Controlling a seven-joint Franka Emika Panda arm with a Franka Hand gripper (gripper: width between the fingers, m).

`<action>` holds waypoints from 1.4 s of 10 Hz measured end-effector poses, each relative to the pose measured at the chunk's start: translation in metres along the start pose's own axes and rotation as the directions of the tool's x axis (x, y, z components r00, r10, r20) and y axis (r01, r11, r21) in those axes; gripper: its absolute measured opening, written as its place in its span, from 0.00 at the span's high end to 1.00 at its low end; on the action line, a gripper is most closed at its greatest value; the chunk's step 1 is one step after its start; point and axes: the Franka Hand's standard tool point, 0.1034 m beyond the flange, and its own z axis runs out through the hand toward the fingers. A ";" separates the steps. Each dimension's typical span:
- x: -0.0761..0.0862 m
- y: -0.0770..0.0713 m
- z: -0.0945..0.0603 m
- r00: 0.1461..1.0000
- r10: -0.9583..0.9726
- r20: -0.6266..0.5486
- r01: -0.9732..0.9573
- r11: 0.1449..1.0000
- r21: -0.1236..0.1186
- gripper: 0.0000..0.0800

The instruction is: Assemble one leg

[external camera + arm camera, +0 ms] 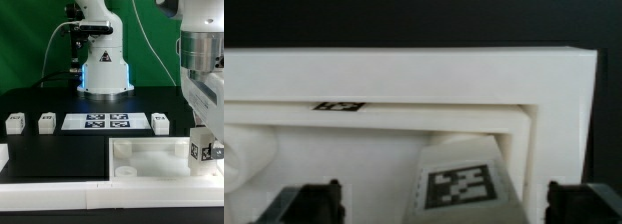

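Observation:
The leg (207, 152), a small white block with a black-and-white tag, stands at the exterior view's right end of the big white square top (150, 158). In the wrist view the leg (461, 185) sits between my two dark fingers (313, 205), with a clear gap on both sides. My gripper (203, 142) hangs straight over the leg, open and not touching it. The top (402, 85) fills the wrist view, with a small tag and part of a round socket (239, 150) showing.
Three more leg blocks stand in a row behind: two at the exterior view's left (14, 123) (46, 122) and one at the right (161, 122). The marker board (96, 121) lies between them. The arm's base (105, 75) is at the back. A white rail (50, 178) runs along the front.

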 end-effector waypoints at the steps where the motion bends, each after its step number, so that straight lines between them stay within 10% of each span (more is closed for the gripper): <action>1: 0.001 0.000 0.000 0.989 -0.149 0.000 0.149 0.989 -0.001 0.22; 5: 0.005 0.001 0.002 0.789 -0.614 0.001 0.614 0.789 -0.007 0.19; 14: 0.015 -0.001 0.001 -0.146 -0.989 0.016 0.989 -0.146 -0.036 0.19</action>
